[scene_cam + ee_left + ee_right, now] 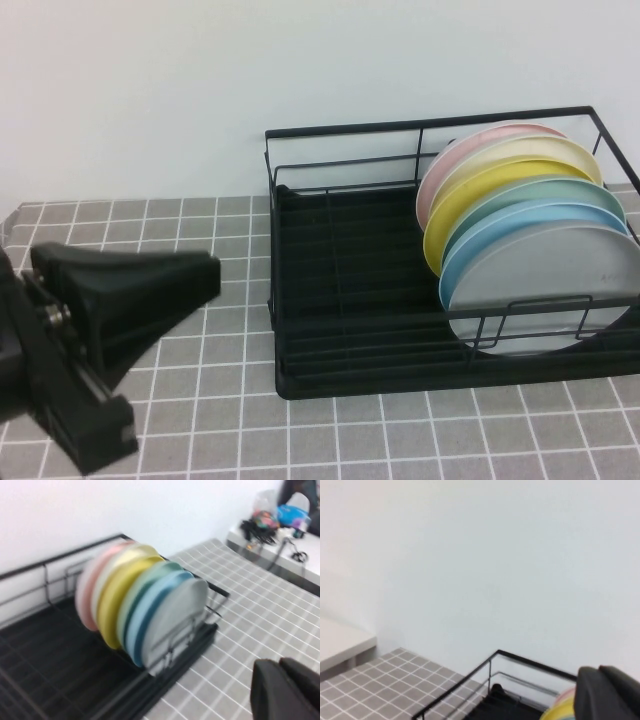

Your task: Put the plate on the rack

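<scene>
The pale grey plate (545, 290) stands upright in the black wire rack (340, 128), frontmost in a row of plates, and is also seen in the left wrist view (176, 615). My left gripper (205, 280) hovers over the tiled table left of the rack, shut and empty; its fingers touch in the left wrist view (278, 665). My right gripper (598, 672) is out of the high view. Its own view shows it shut and empty, high beside the rack's top wire (530, 663) and a yellow plate edge (560, 711).
Behind the grey plate stand light blue (500, 228), pale green (520, 195), yellow (470, 190), cream (540, 148) and pink (445, 165) plates. The rack's left half (340, 270) holds nothing. A white wall is behind. A cluttered side table (280, 522) lies beyond the table.
</scene>
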### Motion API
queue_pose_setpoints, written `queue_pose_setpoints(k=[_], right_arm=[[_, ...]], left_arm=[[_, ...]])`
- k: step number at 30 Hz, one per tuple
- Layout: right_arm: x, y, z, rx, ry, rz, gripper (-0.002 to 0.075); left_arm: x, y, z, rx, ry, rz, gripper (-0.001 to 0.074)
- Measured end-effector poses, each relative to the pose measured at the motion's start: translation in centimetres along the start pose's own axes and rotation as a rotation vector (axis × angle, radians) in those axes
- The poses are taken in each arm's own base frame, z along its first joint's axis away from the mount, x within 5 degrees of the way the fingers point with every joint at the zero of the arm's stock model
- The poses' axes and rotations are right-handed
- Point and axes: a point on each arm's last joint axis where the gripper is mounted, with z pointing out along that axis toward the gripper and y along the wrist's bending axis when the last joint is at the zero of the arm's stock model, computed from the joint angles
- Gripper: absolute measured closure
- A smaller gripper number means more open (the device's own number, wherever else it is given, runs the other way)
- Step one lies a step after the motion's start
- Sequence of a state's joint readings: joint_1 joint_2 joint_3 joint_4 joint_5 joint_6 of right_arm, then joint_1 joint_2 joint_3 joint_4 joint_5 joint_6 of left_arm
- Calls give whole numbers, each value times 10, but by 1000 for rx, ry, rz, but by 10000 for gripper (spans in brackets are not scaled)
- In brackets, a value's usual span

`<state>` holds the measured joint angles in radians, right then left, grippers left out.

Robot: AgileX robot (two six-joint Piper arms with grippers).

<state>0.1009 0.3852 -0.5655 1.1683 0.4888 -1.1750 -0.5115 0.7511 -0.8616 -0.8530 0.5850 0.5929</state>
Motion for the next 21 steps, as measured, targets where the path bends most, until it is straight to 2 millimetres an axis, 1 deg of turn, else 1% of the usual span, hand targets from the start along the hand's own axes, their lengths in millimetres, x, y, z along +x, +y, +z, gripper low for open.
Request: queue_pose_setpoints(k=[2,5,7,12,21], right_arm=[[16,3,-10,28,-13,9,724],[38,3,-17,83,-20,16,724],[46,2,-21,109,-29,19,724],[55,2,-21,116,-14,29,725],[56,4,-21,97,-7,32,725]], left_arm=[[-1,2,0,-18,-13,25,735],[-2,5,3,-37,-20,41,735],[-4,7,5,-52,-34,42,735],[-5,9,6,-65,-47,40,735],[-5,9,6,-64,-46,39,735]])
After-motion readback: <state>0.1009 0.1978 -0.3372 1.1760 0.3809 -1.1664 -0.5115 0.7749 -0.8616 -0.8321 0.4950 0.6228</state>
